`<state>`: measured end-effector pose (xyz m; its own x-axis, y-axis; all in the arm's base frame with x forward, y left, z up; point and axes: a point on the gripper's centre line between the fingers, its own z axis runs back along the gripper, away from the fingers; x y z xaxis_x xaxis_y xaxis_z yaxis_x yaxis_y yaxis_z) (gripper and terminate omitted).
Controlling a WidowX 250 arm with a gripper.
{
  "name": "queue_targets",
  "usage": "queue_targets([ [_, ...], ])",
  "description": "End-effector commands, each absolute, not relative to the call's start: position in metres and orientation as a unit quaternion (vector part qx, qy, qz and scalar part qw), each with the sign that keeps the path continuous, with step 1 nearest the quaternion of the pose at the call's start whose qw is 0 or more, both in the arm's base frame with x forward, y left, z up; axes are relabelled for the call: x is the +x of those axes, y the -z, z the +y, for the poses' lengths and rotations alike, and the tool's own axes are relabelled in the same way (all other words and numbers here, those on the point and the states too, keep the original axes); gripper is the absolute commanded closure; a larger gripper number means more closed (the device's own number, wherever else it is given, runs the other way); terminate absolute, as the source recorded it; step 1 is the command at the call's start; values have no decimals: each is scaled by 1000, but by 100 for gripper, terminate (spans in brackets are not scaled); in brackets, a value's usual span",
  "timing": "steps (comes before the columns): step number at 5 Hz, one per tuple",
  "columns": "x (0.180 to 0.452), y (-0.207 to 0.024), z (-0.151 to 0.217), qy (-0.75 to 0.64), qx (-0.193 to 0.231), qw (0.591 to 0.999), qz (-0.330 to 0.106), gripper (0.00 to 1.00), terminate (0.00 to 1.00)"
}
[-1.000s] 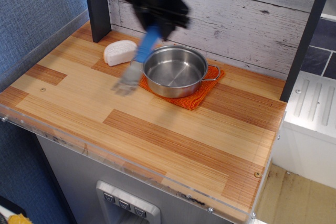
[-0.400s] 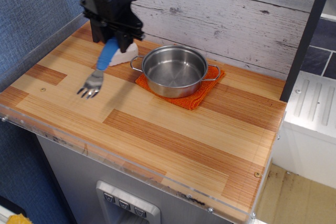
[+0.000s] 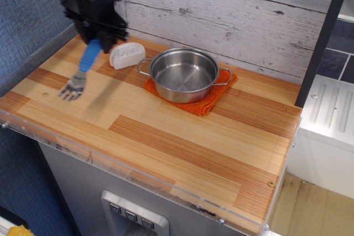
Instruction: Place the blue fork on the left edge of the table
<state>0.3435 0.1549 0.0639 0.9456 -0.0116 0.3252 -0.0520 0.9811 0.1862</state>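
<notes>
My black gripper (image 3: 95, 41) is over the back left part of the wood-grain table (image 3: 166, 136). It is shut on the blue handle of the blue fork (image 3: 83, 70). The fork hangs down and to the left, its silver tines at the lower end above the left side of the table. The fork is held in the air, tilted, with its shadow on the wood to its right.
A white half-round piece (image 3: 127, 55) lies just right of the gripper. A steel pot (image 3: 185, 73) stands on an orange cloth (image 3: 207, 99) at the back middle. A wood-plank wall is behind, a blue wall to the left.
The gripper has carried the fork leftwards, from beside the pot, past the white piece, to the left part of the table.
</notes>
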Motion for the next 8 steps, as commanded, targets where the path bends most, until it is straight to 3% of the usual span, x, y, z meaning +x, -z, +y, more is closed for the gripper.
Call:
queue_targets([
  [1, 342, -73, 181, -15, 120, 978, -172, 100, 0],
  [3, 345, -41, 167, 12, 101, 982, -157, 100, 0],
  [4, 349, -35, 167, 20, 104, 982, -155, 100, 0],
  [5, 349, -38, 168, 10, 107, 984, -143, 0, 0],
  [7, 353, -47, 164, 15, 106, 982, -154, 0, 0],
  [8, 359, -72, 158, 38, 97, 978, -179, 0, 0],
])
